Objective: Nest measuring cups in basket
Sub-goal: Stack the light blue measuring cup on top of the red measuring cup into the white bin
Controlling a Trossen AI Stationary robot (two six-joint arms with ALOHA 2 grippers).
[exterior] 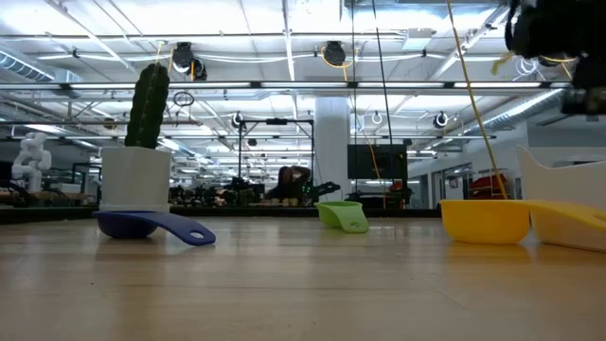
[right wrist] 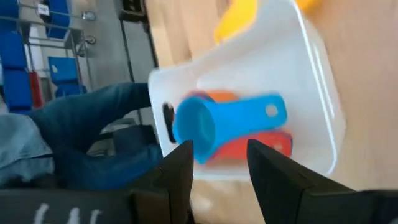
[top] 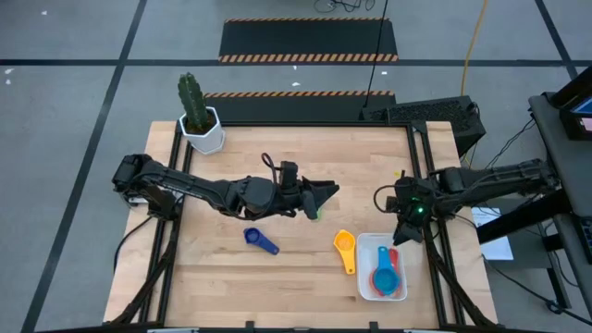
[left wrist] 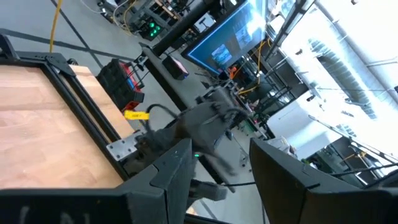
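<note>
The basket point(top: 366, 289) sits at the bench's front right corner, holding a light blue cup point(top: 384, 277) on orange and red ones. The right gripper point(top: 404, 233) hovers just behind it — fingers parted, empty. The left gripper point(top: 326, 194) is mid-bench over the green cup point(exterior: 343, 215), open, holding nothing. The yellow cup point(top: 344, 244) lies just beside the basket; the dark blue cup point(top: 255, 238) lies well apart.

Surface point(top: 305, 268): pale wood w/ visible grain, matt. Basket point(right wrist: 311, 81) just beyond right gripper point(right wrist: 217, 155): smooth white plastic, slight gloss. Light blue measuring cup point(right wrist: 230, 121) inside: glossy plastic. Gripper fingers point(right wrist: 273, 168): matt dark plastic.
</note>
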